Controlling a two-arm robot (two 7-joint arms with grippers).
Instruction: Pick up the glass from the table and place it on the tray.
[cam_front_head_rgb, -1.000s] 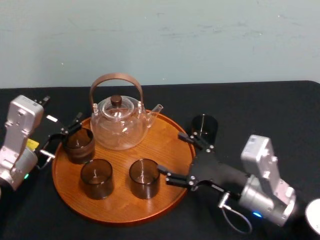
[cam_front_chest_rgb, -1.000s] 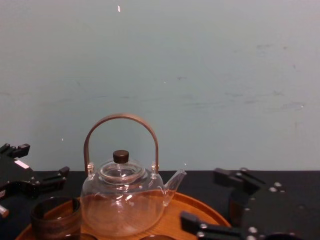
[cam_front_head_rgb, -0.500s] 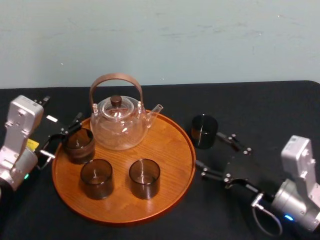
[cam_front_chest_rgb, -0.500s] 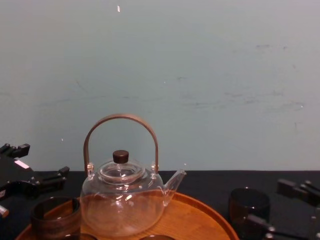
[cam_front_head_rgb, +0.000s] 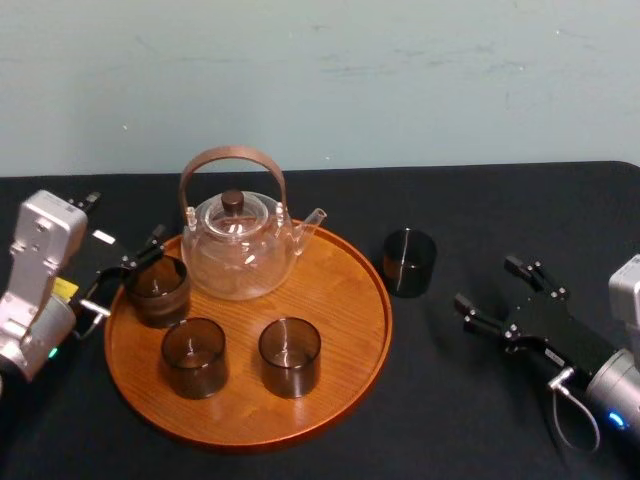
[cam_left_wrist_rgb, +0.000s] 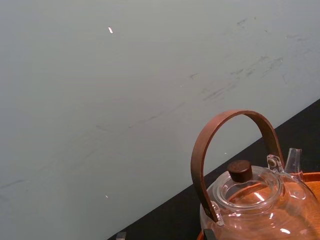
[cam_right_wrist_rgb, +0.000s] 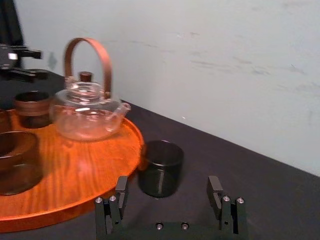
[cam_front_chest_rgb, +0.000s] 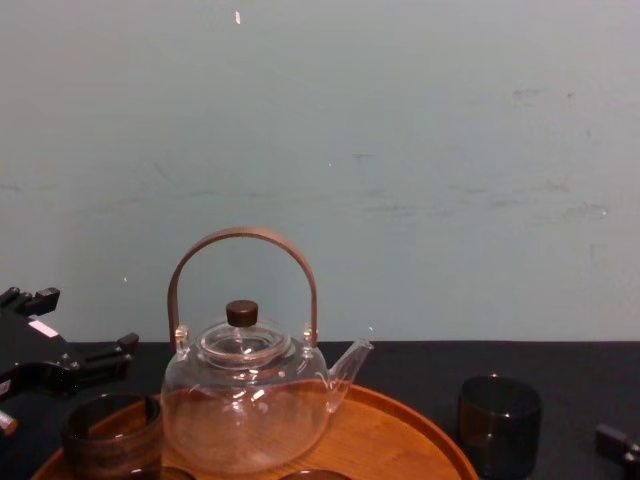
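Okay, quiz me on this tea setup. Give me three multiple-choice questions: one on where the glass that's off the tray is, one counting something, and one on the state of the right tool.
1. Relative to the tray, where does the lone dark glass stand?
A) on it
B) on the table, to its right
C) stacked inside another glass

2. How many glasses stand on the tray?
A) two
B) four
C) three

3. How is the right tool?
A) open, holding nothing
B) shut on the glass
C) shut and empty

Answers:
1. B: the lone dark glass stands on the black tabletop, just outside the tray's rim.
2. C: three stand in front of the teapot, one of them next to the left tool.
3. A: its fingers are spread apart and it is above the table's right side, away from the glass.
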